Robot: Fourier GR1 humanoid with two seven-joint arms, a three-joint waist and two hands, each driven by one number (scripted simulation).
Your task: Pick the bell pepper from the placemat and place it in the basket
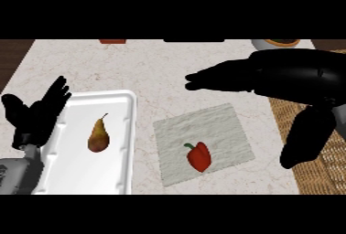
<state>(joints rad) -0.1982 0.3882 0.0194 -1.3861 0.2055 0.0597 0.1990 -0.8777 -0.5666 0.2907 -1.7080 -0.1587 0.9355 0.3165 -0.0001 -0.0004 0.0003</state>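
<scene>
A red bell pepper [198, 156] with a green stem lies on a pale grey placemat [223, 123] at the counter's middle. The woven basket [332, 160] shows at the right edge, partly hidden by my right hand. My right hand [290, 75] looms large above the counter, up and right of the pepper, fingers stretched toward the left and thumb hanging down over the basket's rim; it is open and holds nothing. My left hand [37, 114] rests open at the left edge, fingers up.
A white tray [121, 137] at the left holds a brownish pear [99, 136]. At the far edge sit a white bowl [277, 44], a reddish object [113, 41] and a dark object [194, 40]. The marble counter ends at dark wood on the left.
</scene>
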